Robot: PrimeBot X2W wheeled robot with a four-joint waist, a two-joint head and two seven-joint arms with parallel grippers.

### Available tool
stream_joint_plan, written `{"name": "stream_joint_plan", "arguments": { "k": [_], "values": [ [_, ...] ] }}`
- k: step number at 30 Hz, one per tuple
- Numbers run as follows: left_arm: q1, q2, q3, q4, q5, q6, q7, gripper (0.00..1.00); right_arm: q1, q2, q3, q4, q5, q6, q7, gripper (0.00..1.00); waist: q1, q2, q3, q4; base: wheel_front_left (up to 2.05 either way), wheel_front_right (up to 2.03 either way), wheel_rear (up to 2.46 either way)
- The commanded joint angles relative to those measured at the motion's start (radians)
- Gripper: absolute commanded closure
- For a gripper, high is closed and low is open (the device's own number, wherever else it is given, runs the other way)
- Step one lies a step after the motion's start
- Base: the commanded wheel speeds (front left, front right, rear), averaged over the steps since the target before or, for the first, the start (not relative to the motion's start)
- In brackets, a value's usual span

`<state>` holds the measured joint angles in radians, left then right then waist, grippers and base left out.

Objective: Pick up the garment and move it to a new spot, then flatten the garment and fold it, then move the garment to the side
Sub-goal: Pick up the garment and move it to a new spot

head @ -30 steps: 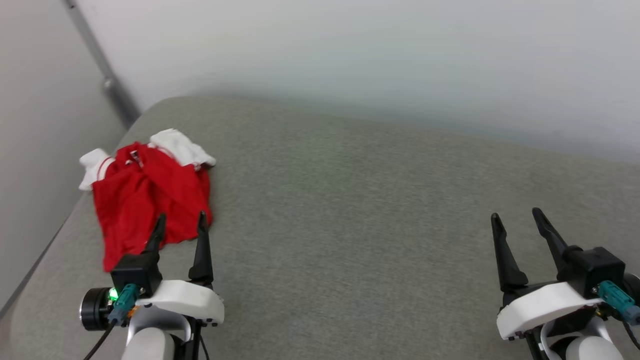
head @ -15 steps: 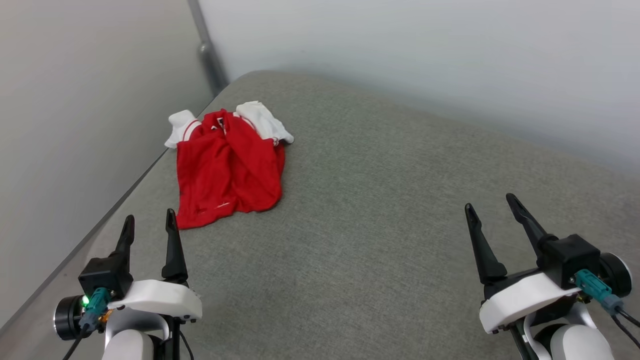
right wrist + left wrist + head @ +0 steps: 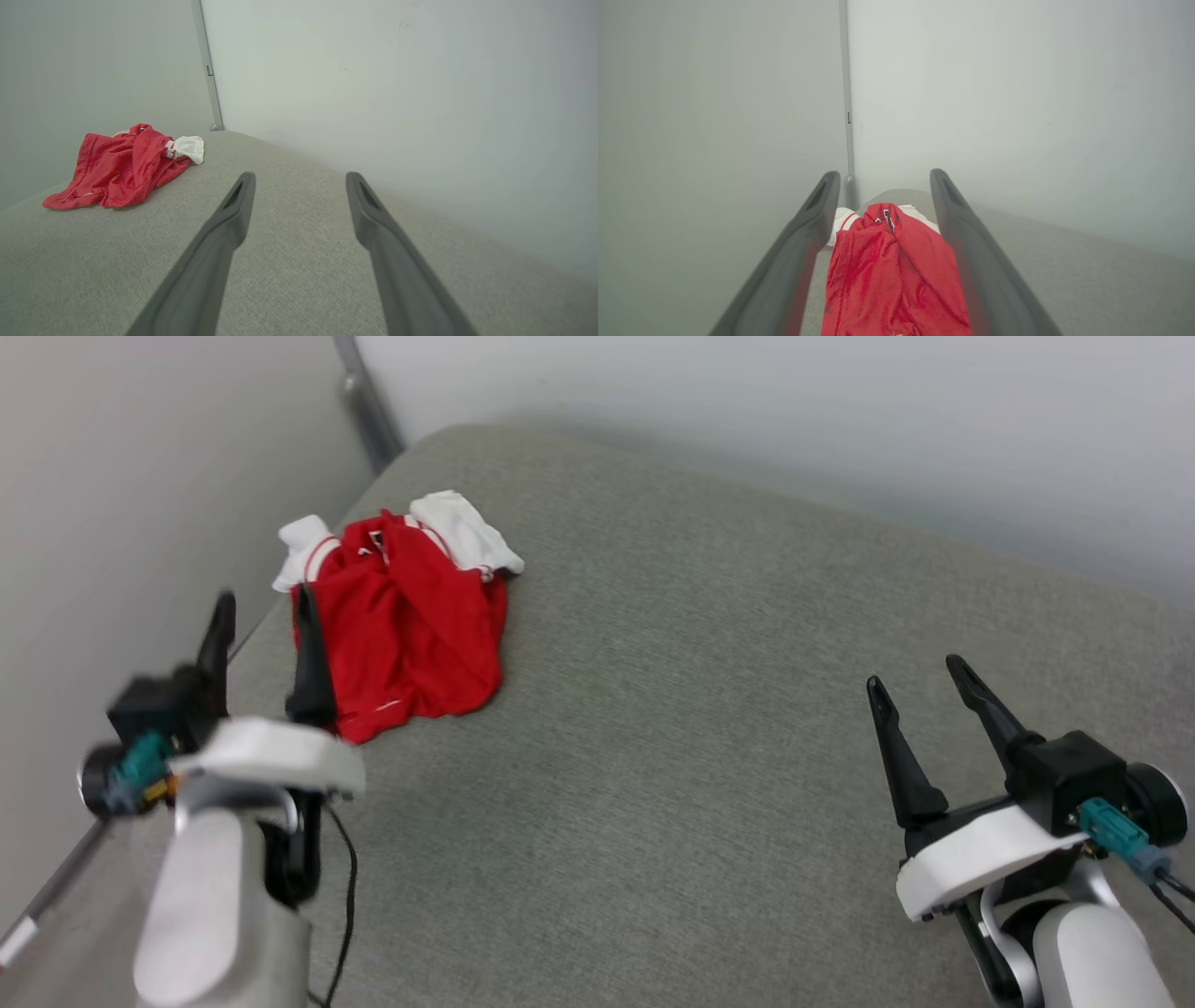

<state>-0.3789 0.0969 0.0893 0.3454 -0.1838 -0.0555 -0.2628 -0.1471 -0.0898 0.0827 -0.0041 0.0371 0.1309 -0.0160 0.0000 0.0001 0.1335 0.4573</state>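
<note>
**Operator:** Where is the jersey, and which way does it lie?

**Spotter:** Your crumpled red jersey [image 3: 401,625] with white short sleeves lies at the far left of the grey woven-fabric pad [image 3: 700,728]. It sits close to the pad's left edge and to the corner where a grey metal strip [image 3: 364,401] runs up between the pale walls [image 3: 747,429]. Its long axis runs near to far, with the white sleeves and collar at the far end and the red hem towards you.

**Operator:** And my grippers?

**Spotter:** Your left gripper [image 3: 263,600] is spread wide and holds nothing, at the jersey's near left. In the left wrist view the cloth lies between its two dark fingers [image 3: 798,261]. Your right gripper [image 3: 913,673] is spread just as wide and is empty too, well apart at the near right over bare pad.

**Operator:** Anything you can't make out?

**Spotter:** The left gripper is blurred in the head view. Its inner finger overlaps the jersey's left edge there, so you can't tell whether it touches. The chest is bunched in folds; a scrap of black and white by the collar is unreadable. The left wrist view cuts off the hem.
</note>
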Motion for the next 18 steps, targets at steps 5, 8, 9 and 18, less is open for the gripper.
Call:
{"name": "stream_joint_plan", "arguments": {
  "k": [5,8,9,18],
  "values": [
    [-0.212,0.061,0.011,0.097,-0.040,-0.026,0.074,0.00,-0.051,-0.016,0.006,-0.016,0.012,0.000,0.003,0.00,0.0000,-0.0001,0.092,-0.084,0.00,0.00,0.00],
    [-0.324,0.112,0.018,0.173,-0.071,-0.046,0.146,0.00,-0.072,-0.023,0.000,-0.014,0.011,0.000,0.003,0.00,0.0000,-0.0001,0.136,-0.125,0.00,0.00,0.00],
    [-0.355,0.129,0.018,0.202,-0.083,-0.051,0.180,0.00,-0.081,-0.029,0.000,-0.015,0.008,0.000,0.001,0.00,0.0000,-0.0001,0.152,-0.139,0.00,0.00,0.00],
    [-0.498,0.301,-0.056,0.461,-0.179,-0.074,0.561,0.00,-0.153,-0.033,0.019,0.008,0.021,0.000,-0.031,0.00,0.0000,-0.0001,0.259,-0.243,0.00,0.00,0.00]
  ]
}}
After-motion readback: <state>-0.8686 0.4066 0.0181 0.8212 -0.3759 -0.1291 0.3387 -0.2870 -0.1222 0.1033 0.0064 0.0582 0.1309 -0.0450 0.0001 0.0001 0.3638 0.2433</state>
